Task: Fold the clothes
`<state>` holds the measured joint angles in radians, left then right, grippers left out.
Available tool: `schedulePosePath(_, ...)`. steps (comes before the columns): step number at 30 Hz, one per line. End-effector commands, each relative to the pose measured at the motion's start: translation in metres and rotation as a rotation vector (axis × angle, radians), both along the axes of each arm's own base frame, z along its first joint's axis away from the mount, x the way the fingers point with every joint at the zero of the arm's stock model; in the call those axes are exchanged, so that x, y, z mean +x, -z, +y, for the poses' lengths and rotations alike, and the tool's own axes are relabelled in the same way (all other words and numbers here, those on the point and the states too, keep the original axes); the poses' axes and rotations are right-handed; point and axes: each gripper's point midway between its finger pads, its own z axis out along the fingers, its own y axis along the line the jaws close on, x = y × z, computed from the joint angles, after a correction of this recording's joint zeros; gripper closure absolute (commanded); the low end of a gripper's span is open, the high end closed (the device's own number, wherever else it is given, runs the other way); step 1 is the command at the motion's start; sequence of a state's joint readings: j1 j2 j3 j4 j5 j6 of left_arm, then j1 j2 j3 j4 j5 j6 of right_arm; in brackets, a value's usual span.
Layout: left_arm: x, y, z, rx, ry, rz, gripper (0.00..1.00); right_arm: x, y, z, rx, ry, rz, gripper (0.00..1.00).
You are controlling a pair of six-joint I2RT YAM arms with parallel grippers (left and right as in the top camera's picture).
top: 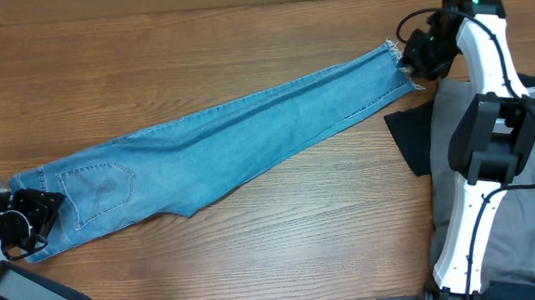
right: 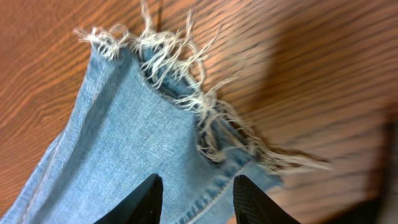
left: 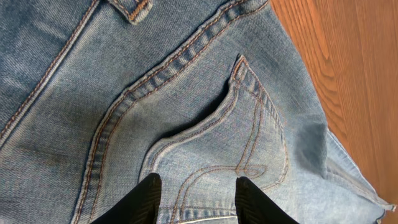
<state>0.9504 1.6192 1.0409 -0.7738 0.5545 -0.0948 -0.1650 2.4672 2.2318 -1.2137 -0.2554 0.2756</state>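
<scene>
The clothes are one pair of light-blue jeans (top: 238, 128), lying flat and stretched out diagonally from the lower left to the upper right of the wooden table (top: 242, 40). At the waist end, my left gripper (top: 20, 216) stands open. In the left wrist view its fingers (left: 149, 196) straddle a stitched back pocket (left: 217, 143). My right gripper (top: 422, 55) is open at the frayed hem (right: 186, 87). Its fingertips (right: 152, 193) hover over the denim just behind the fringe. Neither gripper has pinched any cloth.
A grey garment (top: 531, 199) and a dark piece of cloth (top: 414, 136) lie at the right edge, under the right arm's base. Bare wood shows above and below the jeans.
</scene>
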Motion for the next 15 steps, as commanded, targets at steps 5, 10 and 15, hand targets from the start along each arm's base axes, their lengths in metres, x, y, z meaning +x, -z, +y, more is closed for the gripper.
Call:
schedulePosePath(5,0.0054,-0.0123,0.0019,0.036,0.030,-0.038,0.59,-0.0040,0.0078,0.0073,0.014,-0.020,0.000,0.63)
schedulePosePath(10,0.0054,-0.0123,0.0020,0.037,0.030,-0.038,0.58,0.0041,0.0050,0.0067,0.012,-0.022,-0.035,0.87)
schedulePosePath(15,0.0054,-0.0123,0.0019,0.036,0.030,-0.038,0.58,0.0057,0.0042,0.0060,0.016,-0.021,-0.043,0.96)
